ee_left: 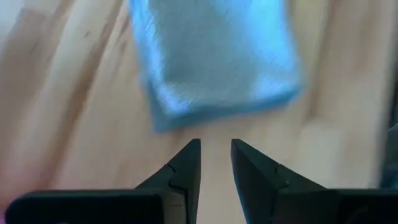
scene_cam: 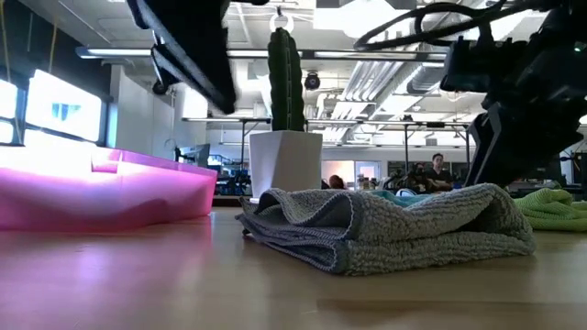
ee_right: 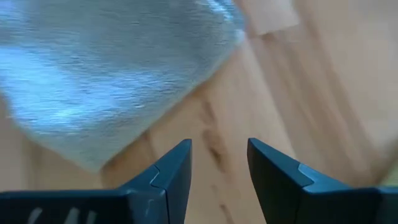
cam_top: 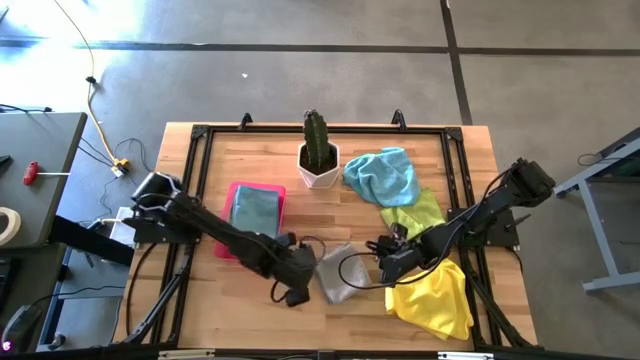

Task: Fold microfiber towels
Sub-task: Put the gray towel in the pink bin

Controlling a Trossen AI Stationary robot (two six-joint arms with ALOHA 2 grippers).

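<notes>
A folded grey microfiber towel point(cam_top: 338, 273) lies flat on the wooden table near its front edge; in the low view this towel point(scene_cam: 394, 229) shows several stacked layers. My left gripper point(cam_top: 303, 280) stands just left of it, open with a narrow gap point(ee_left: 215, 146), and the towel point(ee_left: 214, 62) lies ahead of its fingers. My right gripper point(cam_top: 380, 268) stands just right of the towel, open point(ee_right: 219, 146), with the towel point(ee_right: 106, 68) ahead. Neither touches it. A folded teal towel point(cam_top: 254, 210) lies in the pink tray point(cam_top: 236, 190).
A cactus in a white pot point(cam_top: 319, 160) stands at the far middle. A light blue towel point(cam_top: 385, 175), a lime green towel point(cam_top: 418, 212) and a yellow towel point(cam_top: 435, 300) lie crumpled along the right side. Bare wood shows at the near left.
</notes>
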